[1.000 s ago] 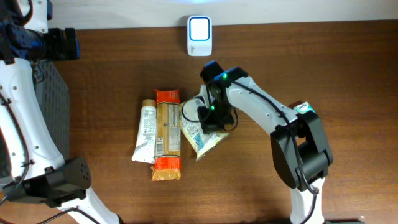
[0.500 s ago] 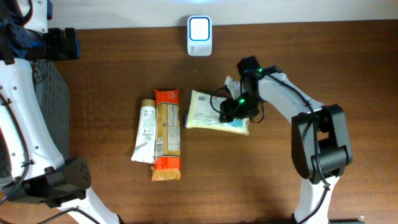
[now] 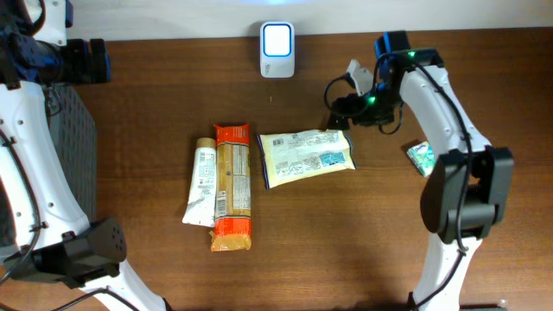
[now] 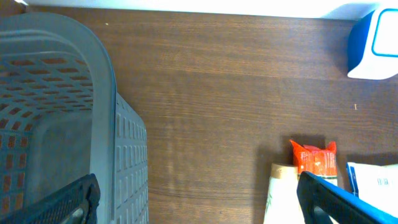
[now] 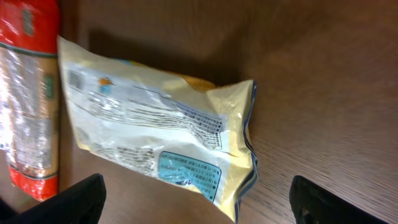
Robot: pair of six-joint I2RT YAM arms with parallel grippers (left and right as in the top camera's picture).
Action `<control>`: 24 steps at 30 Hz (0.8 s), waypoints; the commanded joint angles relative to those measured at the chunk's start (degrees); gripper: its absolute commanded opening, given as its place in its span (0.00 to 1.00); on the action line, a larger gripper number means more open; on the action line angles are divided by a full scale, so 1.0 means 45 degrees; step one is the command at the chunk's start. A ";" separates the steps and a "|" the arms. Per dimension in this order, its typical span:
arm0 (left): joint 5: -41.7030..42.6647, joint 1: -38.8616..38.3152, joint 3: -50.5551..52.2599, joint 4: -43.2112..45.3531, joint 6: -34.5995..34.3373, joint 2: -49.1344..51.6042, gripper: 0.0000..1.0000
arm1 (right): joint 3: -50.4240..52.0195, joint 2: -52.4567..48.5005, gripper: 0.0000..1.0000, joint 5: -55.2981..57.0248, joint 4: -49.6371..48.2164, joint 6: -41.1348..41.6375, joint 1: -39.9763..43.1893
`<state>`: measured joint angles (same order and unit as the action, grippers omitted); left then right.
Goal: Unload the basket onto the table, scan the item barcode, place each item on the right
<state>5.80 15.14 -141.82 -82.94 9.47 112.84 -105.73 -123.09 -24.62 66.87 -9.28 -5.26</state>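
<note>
The pale yellow plastic pouch (image 3: 307, 157) lies unheld, right gripper (image 3: 342, 111) spread; scanning at the far white scanner (image 3: 277, 39) is judged pending.

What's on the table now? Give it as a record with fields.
scanner: white and blue box scanner, far side
item: pale yellow plastic packet with blue label, lying flat
left of it: orange-ended clear packet, white tube
right end effector: open, near item's right end, holding nothing
left end effector: open, beside grey plastic basket
</note>
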 commanded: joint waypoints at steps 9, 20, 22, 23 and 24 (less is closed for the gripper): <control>0.0102 0.0010 -0.0053 0.0019 0.0204 -0.0024 0.99 | 0.0879 -0.2982 0.91 -0.0452 -0.0957 0.1399 -0.1564; 0.0102 0.0010 -0.0053 0.0019 0.0204 -0.0024 0.99 | 0.0087 -0.2900 0.04 -0.0325 -0.0165 0.2312 -0.1545; 0.0102 0.0010 -0.0053 0.0019 0.0204 -0.0024 0.99 | -0.0170 -0.2181 0.04 -0.0942 0.0117 0.1768 -0.1365; 0.0102 0.0010 -0.0053 0.0019 0.0204 -0.0024 0.99 | -0.0321 -0.1515 0.04 -0.1205 0.0301 0.1579 -0.1229; 0.0102 0.0010 -0.0053 0.0019 0.0204 -0.0024 0.99 | -0.0389 -0.0758 0.04 -0.1248 0.0452 0.1447 -0.1166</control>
<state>5.80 15.14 -141.82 -82.96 9.47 112.86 -105.60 -133.75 -29.34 67.61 -0.21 -11.68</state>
